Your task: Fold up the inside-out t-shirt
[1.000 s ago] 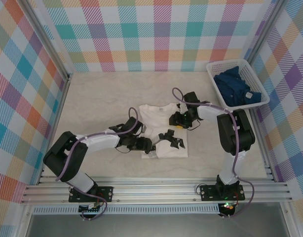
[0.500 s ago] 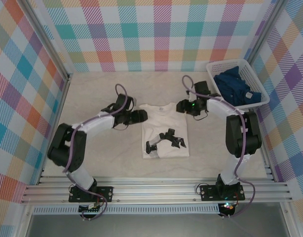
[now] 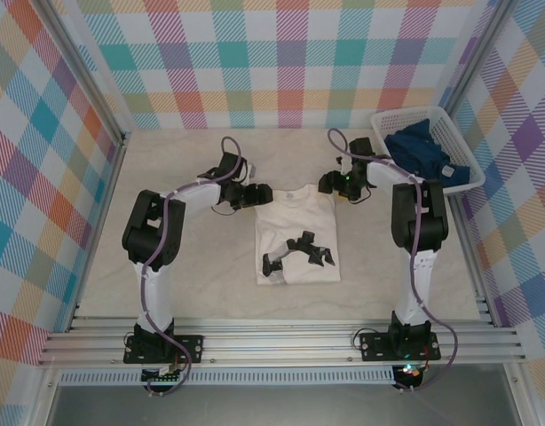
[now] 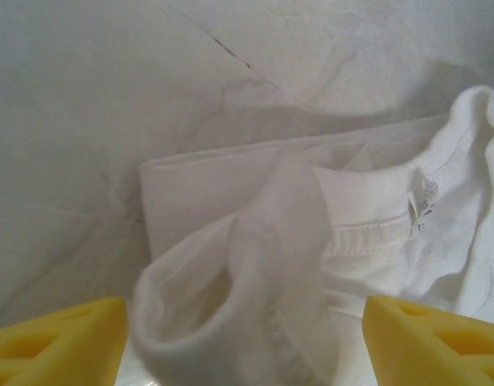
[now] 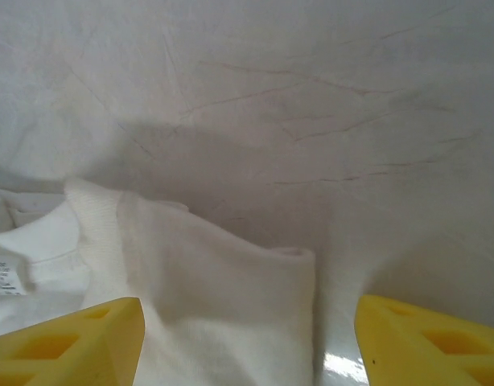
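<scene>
The white inside-out t-shirt (image 3: 295,217) lies in a folded rectangle at the table's middle, with a dark print (image 3: 299,251) on its near half. My left gripper (image 3: 262,196) is at the shirt's far left corner, open. In the left wrist view a raised loop of the t-shirt (image 4: 255,265) bulges between the yellow fingertips (image 4: 62,338), and the collar label (image 4: 424,201) lies to the right. My right gripper (image 3: 329,186) is at the far right corner, open. In the right wrist view the folded t-shirt corner (image 5: 231,281) sits between its wide-apart fingertips (image 5: 432,342).
A white basket (image 3: 392,118) at the back right holds a dark blue garment (image 3: 428,160), close behind the right arm. The pale marble table (image 3: 166,266) is fenced by checked walls, with a metal rail (image 3: 272,342) along the near edge.
Both arms swung to the shirt's far corners, the left one from over the near half. The shirt itself has stayed flat where it was.
</scene>
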You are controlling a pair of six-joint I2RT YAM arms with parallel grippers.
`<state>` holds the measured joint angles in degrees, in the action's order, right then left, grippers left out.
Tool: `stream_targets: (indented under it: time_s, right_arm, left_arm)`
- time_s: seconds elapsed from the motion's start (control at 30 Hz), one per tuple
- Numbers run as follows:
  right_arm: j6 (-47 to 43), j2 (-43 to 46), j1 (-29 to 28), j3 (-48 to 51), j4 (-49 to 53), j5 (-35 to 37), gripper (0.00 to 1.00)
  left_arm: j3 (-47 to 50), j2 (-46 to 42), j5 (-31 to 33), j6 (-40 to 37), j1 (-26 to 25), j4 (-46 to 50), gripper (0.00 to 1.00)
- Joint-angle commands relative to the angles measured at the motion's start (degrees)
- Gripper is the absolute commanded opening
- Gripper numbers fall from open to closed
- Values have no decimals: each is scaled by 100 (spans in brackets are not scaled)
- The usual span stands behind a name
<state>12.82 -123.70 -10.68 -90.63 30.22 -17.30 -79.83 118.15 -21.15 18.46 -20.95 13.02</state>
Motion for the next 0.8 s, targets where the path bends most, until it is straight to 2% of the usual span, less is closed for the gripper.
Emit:
stream_targets:
  time_s: [0.0,0.43,0.77]
  right_arm:
    - [-192,-209,-195,-279,265,-411,69]
    - [71,-338,-397,-59,-77,-821,49]
    - [217,-468,-417,-174,-365,-766,31]
  left_arm:
    - [-87,186,-498,-115,39,16,75]
    - [-184,655,-995,-73,-57,-228,57]
    - [-614,1002,-1038,-116,-120,-177,34]
